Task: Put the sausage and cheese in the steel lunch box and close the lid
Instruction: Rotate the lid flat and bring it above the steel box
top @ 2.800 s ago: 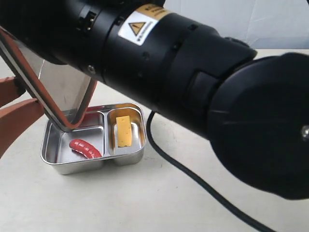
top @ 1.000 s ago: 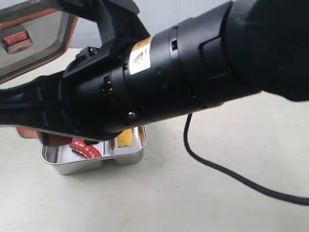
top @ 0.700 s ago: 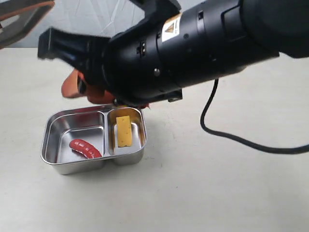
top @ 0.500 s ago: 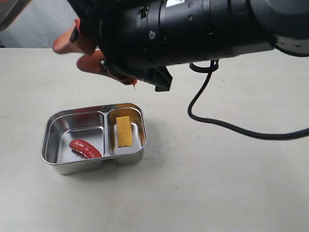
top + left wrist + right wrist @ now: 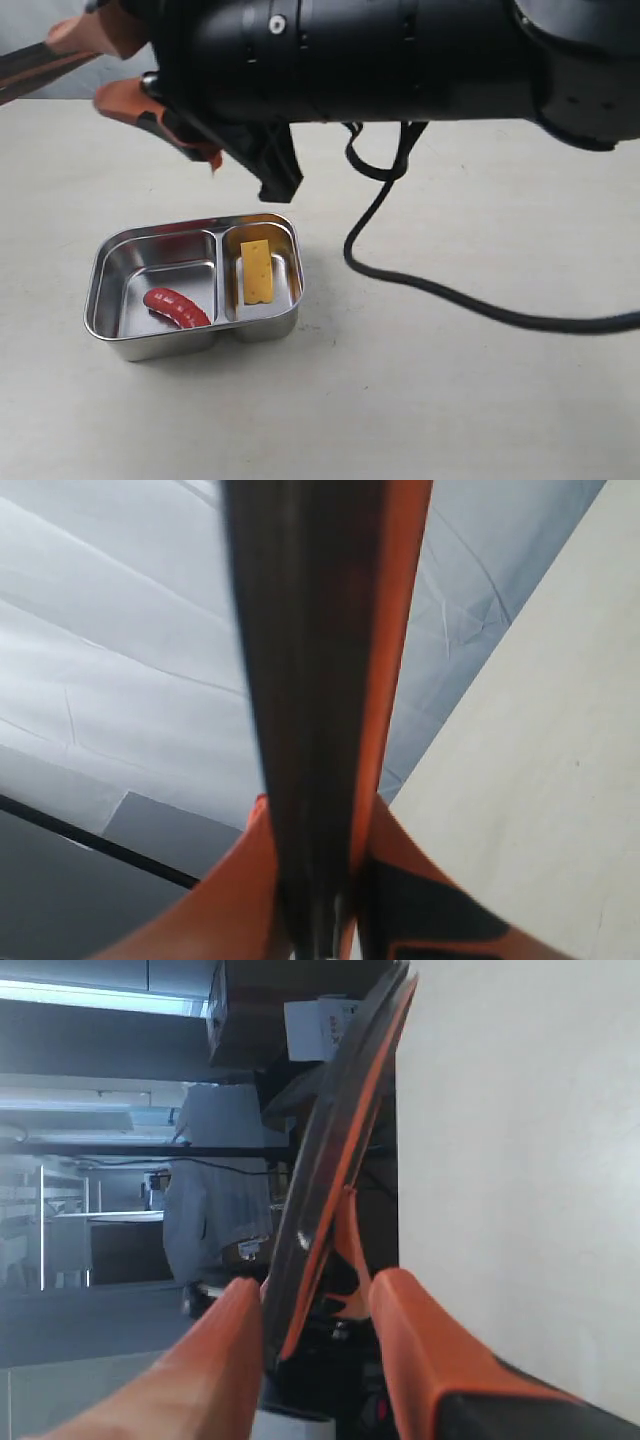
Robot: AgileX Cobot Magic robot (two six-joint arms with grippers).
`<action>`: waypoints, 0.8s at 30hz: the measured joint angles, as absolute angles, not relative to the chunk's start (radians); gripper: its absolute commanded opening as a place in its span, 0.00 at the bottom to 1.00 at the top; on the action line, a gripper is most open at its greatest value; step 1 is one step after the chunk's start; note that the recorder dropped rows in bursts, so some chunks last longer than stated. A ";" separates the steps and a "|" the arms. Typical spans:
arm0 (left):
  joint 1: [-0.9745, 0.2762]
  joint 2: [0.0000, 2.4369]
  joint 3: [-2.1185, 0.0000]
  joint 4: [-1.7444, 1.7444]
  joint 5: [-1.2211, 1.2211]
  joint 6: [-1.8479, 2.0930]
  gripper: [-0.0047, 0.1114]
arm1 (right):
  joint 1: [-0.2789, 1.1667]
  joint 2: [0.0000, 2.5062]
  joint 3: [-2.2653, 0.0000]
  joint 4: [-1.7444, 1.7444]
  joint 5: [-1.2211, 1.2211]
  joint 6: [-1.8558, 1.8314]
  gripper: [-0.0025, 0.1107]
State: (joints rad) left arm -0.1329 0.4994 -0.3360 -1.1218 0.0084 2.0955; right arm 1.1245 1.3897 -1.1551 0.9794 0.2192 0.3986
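The steel lunch box [image 5: 112,268] sits open on the table. The red sausage [image 5: 177,307] lies in its bigger compartment and the yellow cheese [image 5: 258,272] in the smaller one. The dark lid [image 5: 310,630] is held up in the air, edge-on, with my left gripper [image 5: 320,810] shut on it. In the exterior view only a strip of the lid [image 5: 30,72] shows at the top left. My right gripper [image 5: 320,1285] is open, its orange fingers [image 5: 410,1340] standing either side of the lid [image 5: 340,1110] with a gap on one side. In the exterior view the right gripper [image 5: 115,70] is high, above and left of the box.
My black right arm [image 5: 400,55] crosses the top of the exterior view, and its black cable [image 5: 440,295] loops down over the table to the right of the box. Pale table surface [image 5: 450,400] spreads in front and to the right.
The lid has risen from a tilt over the box to the upper left. My right arm has moved, and the box, sausage and cheese are in full view.
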 measured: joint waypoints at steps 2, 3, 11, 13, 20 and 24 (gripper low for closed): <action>-0.133 0.499 -0.336 -1.122 0.012 2.096 0.04 | 1.156 1.399 -1.172 0.982 0.202 0.399 0.36; -0.133 0.499 -0.336 -1.122 0.018 2.096 0.04 | 1.165 1.405 -1.182 0.986 0.195 0.399 0.36; -0.133 0.499 -0.334 -1.120 0.049 2.096 0.04 | 1.187 1.492 -1.258 0.996 0.200 0.399 0.36; -0.133 0.499 -0.330 -1.120 0.042 2.096 0.04 | 1.187 1.506 -1.265 0.996 0.206 0.399 0.36; -0.141 0.499 -0.327 -1.108 0.031 2.096 0.04 | 1.186 1.536 -1.267 0.995 0.209 0.399 0.34; -0.153 0.498 -0.327 -1.099 0.031 2.096 0.04 | 1.182 1.555 -1.269 0.998 0.209 0.396 0.29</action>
State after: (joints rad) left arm -0.1529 0.4976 -0.3272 -1.0986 0.0306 2.0955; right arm 1.1815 1.5549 -1.2691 0.9981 0.2088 0.3964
